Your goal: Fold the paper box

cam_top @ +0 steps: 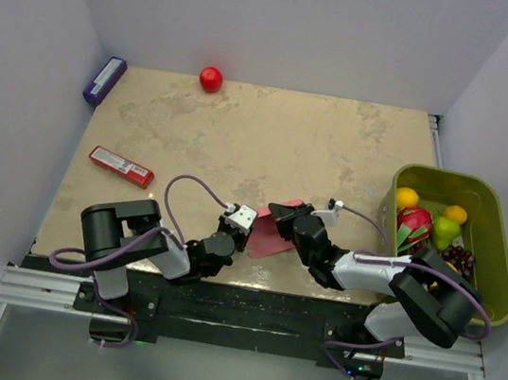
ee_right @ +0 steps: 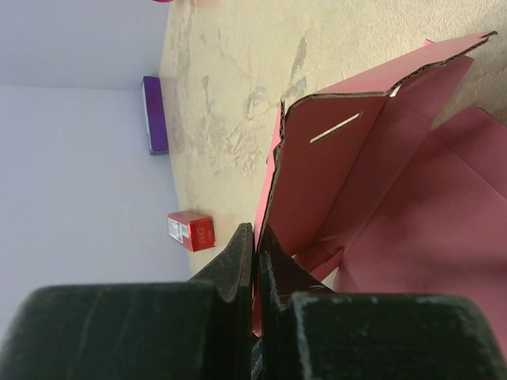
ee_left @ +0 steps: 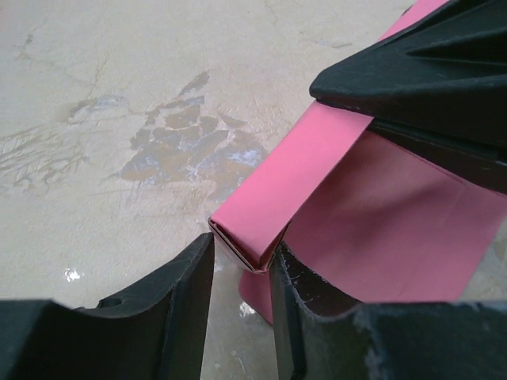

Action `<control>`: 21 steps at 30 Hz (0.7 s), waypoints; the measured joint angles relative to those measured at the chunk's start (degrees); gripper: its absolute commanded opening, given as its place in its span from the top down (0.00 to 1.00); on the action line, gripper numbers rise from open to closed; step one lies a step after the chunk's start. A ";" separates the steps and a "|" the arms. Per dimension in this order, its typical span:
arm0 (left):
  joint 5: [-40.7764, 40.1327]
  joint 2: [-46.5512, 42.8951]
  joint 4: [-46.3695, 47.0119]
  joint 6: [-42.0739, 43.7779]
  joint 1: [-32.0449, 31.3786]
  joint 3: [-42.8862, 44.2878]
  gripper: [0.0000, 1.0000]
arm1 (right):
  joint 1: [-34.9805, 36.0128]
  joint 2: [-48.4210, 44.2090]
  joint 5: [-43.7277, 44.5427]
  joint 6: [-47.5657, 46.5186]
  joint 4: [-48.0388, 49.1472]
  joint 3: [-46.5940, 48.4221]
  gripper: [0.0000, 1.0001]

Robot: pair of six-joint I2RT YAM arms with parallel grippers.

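— How far along is the paper box (cam_top: 271, 236)?
— Partly folded at the worktop's (cam_top: 244, 131) near edge, not all panels flat. The right gripper (ee_right: 255, 233) is clamped on a raised wall. The left gripper (ee_left: 243, 245) straddles a folded flap, grip unclear.

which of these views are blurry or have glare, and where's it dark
Top external view: soft even light, sharp throughout, no glare on the beige marbled tabletop. Left wrist view: the pink thin-card paper box is crisp, the black left fingers dark, small glints on the tabletop. Right wrist view: the black right fingers blur up close; the card's edge is sharp.
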 measured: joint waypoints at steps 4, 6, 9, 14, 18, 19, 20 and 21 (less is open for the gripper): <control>-2.56 0.57 -0.98 0.00 -0.15 1.53 0.55 | 0.02 0.00 0.15 0.09 -0.04 0.02 1.00; -3.78 0.90 -1.03 0.00 -0.24 2.43 0.53 | 0.17 0.00 0.07 0.17 -0.07 0.04 1.00; -4.98 1.01 -1.01 0.00 -0.22 3.02 0.57 | 0.39 0.02 0.00 0.28 -0.20 0.13 1.00; -4.87 1.31 -0.52 0.04 -0.17 3.08 0.58 | 0.44 0.04 -0.07 0.50 -0.46 0.33 1.00; -4.92 1.46 -0.42 0.04 -0.07 3.08 0.50 | 0.44 0.17 -0.04 0.66 -0.57 0.42 1.00; -4.90 1.49 -0.37 0.02 0.11 3.08 0.50 | 0.44 0.17 -0.07 0.66 -0.57 0.42 1.00; -4.87 1.49 -0.28 0.02 0.13 3.02 0.50 | 0.44 0.17 -0.04 0.68 -0.61 0.42 1.00; -4.85 1.49 -0.11 0.00 0.15 2.89 0.50 | 0.44 0.17 -0.04 0.68 -0.61 0.42 1.00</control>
